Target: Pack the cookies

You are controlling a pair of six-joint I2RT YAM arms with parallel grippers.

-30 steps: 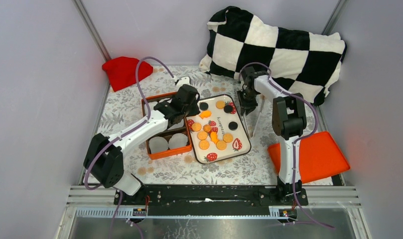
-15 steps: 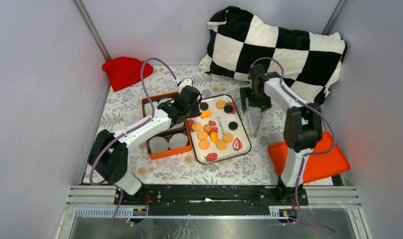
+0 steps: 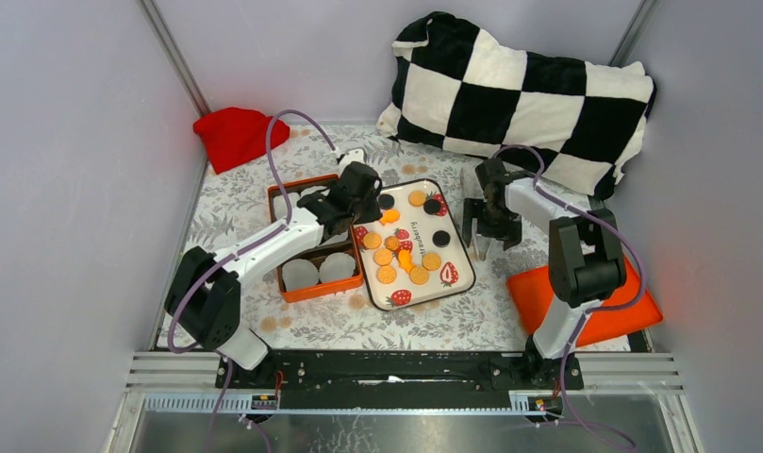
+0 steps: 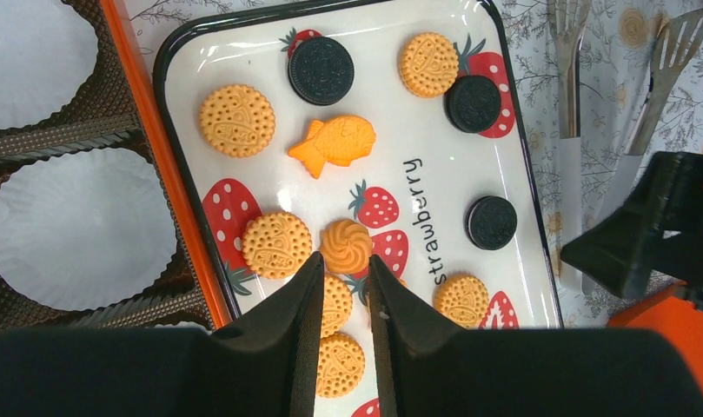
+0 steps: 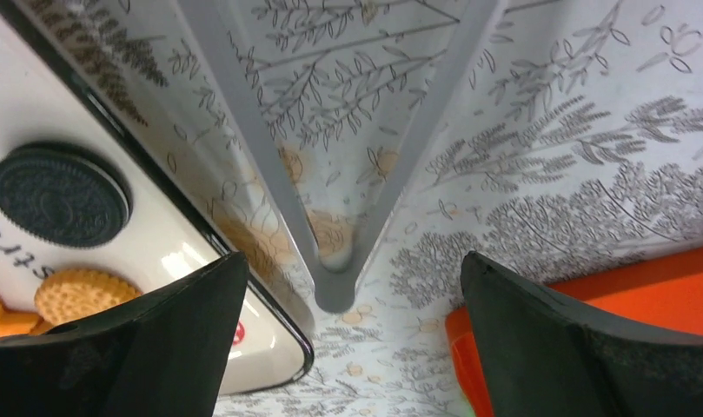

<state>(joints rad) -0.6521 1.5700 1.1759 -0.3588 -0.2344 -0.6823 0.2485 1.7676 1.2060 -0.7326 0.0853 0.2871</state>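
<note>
Entry: the cookies point(image 4: 277, 245), mostly round golden discs with 3 black ones, 1 swirl and 2 fish shapes, all lie on the strawberry-print tray point(image 4: 391, 104). We note the left gripper point(image 4: 343, 259) above them, its fingers a narrow gap apart with nothing between. The right gripper point(image 5: 352, 261) is spread wide and released, straddling the hinge end of the metal tongs point(image 5: 334, 291), which lie on the tablecloth point(image 5: 547, 174) just right of the tray. An orange box point(image 3: 313, 293) of white paper cups point(image 4: 78, 230) sits just left of the tray.
</note>
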